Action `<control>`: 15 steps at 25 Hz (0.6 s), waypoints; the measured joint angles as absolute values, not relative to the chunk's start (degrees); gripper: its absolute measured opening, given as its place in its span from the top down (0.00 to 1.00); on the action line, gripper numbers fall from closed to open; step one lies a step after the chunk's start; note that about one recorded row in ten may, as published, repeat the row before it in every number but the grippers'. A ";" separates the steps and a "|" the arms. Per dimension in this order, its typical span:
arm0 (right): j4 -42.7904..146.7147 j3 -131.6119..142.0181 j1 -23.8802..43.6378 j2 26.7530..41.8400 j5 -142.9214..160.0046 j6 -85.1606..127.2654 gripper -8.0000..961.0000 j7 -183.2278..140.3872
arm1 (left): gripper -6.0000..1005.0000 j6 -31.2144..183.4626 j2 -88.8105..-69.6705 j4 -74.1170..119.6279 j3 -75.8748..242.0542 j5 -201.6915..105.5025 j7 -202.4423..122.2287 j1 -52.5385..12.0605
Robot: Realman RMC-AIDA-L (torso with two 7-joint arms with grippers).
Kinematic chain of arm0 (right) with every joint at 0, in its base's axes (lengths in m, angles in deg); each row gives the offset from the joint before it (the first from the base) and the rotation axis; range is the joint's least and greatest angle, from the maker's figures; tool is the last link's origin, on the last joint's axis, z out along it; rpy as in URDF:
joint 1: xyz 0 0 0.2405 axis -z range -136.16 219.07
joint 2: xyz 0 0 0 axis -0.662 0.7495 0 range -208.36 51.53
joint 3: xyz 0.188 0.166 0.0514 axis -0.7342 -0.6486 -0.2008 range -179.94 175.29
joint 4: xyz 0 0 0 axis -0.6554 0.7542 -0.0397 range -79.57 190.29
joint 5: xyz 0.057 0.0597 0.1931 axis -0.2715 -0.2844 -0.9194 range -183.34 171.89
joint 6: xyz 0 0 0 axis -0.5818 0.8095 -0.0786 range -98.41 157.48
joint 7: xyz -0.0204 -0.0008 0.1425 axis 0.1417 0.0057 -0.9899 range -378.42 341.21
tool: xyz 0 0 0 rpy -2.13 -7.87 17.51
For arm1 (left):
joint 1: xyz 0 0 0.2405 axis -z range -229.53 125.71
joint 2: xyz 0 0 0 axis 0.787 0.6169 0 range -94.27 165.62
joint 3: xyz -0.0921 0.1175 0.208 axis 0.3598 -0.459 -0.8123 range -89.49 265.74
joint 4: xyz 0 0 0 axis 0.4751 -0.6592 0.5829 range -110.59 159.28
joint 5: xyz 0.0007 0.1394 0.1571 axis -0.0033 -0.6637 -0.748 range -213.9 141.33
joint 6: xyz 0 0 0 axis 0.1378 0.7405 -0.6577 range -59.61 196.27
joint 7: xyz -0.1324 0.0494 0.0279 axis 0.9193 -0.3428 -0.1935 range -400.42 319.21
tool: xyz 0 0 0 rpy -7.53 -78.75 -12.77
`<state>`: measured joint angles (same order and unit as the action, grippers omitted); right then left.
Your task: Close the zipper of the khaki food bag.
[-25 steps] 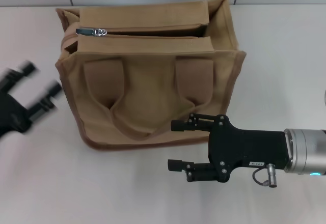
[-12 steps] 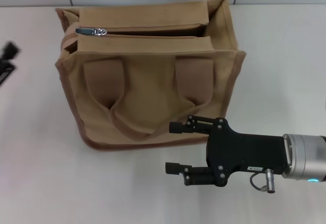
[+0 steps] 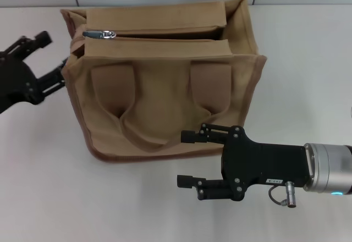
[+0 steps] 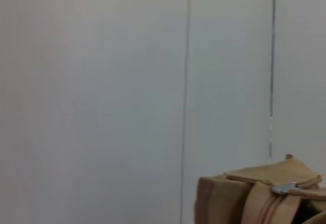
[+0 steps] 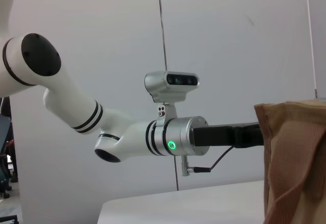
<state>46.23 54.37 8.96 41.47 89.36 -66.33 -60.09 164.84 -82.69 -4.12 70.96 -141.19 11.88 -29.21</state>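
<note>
The slider (image 3: 99, 34) sat just beyond the spread left gripper (image 3: 48, 58), the zipper (image 3: 159, 35) running away rightward; the right gripper (image 3: 188, 158) stood apart too.

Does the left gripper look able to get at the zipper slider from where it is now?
Probably yes. The left gripper is open at the khaki food bag's left end, and the zipper slider lies exposed on top at that same end, with nothing covering it. The right gripper sits well clear.

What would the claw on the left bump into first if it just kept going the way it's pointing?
Probably the khaki food bag. The left gripper, fingers open, points at the bag's left end, near the zipper slider. Its lower fingertip already looks close to the fabric, though depth is unclear.
</note>
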 joint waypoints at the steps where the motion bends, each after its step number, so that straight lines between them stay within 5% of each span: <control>1: 46.33 54.37 8.94 41.47 89.36 -66.34 0.23 -60.07 | 0.32 164.85 -82.77 -4.36 70.34 -141.14 11.78 -28.97; 15: 47.77 54.27 8.46 41.47 88.62 -66.25 0.24 -59.83 | 0.36 162.10 -83.06 1.26 71.36 -131.76 7.57 -27.65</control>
<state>47.77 54.27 8.46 41.47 88.62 -66.25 -59.83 162.10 -83.06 1.26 71.36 -131.76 7.57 -27.65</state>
